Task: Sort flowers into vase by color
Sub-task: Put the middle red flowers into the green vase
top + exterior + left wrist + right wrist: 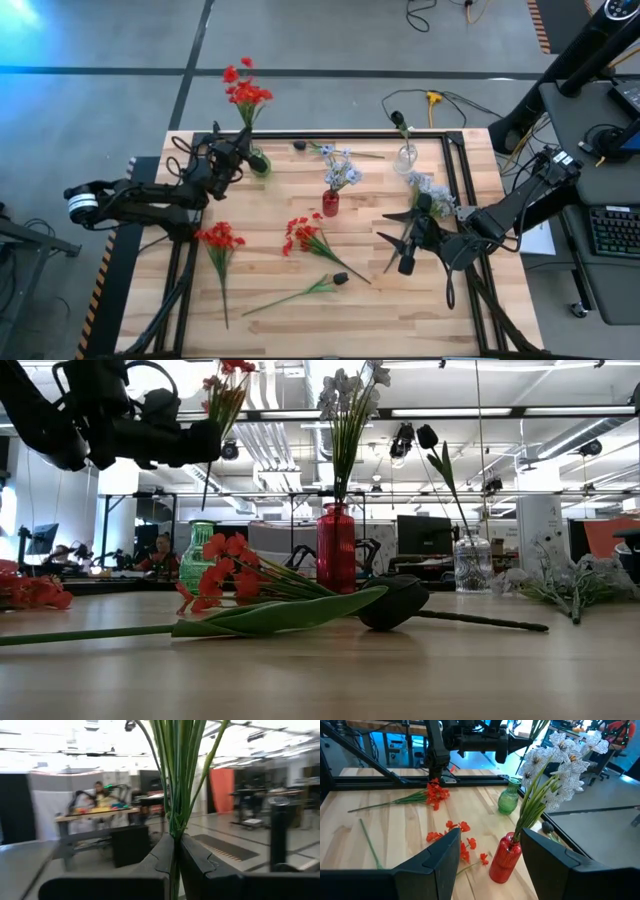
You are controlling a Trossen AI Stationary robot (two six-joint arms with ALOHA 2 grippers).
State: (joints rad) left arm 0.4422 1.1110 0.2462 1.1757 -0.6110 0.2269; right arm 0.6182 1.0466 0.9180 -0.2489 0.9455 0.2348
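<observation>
On the desk (300, 310), the left arm is placing a red flower stem (246, 90) into the green vase (259, 161) at the far left; the left tool (238, 143) is clamped shut on the stalks just above the vase mouth. Next, I judge, it must lower the stems in, then let go. The right tool (408, 240) hangs open and empty at the right, near pale blue-white flowers (433, 195) lying there.

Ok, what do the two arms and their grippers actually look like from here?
Both arms are dark, near-black jointed links with black cables looped along them. The left arm has a white-and-grey band near its base end. The left gripper and right gripper have flat, dark, angular fingers without visible markings.
</observation>
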